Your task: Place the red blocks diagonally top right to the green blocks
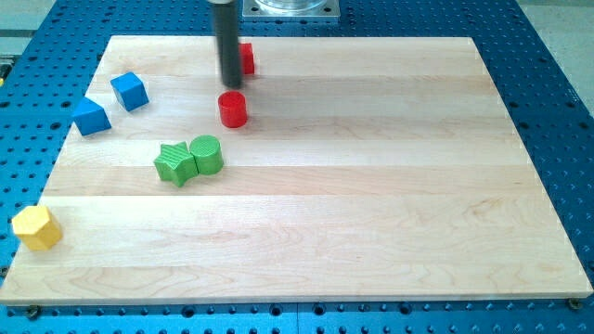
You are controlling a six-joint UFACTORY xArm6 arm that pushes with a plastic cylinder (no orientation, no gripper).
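- Blue perforated bench under a pale wooden tabletop (371, 204), which fills most of the view.
- Dark rod comes down from the view's top; my tip (229, 84) sits just above the red cylinder (233, 109), close to it, contact unclear.
- No gripper on this arm, only the rod, so nothing spread, pressed together or pinching.
- 2nd red block (248, 58) is partly hidden behind the rod at the view's right of it, near the top edge; shape cannot be made out.
- Green star-shaped block (174, 163) and green cylinder (206, 154) sit touching, side by side, left of centre.
- Red cylinder lies up and slightly right of the green pair, near but apart.
- 2 blue blocks at the view's upper left: blue cube (130, 90) and blue wedge-like block (91, 116), close together, not touching.
- Yellow block (36, 227), faceted, at the view's lower left near the tabletop edge, well apart from the rest.
- Grey metal base (288, 7) at the view's top edge, behind the rod.
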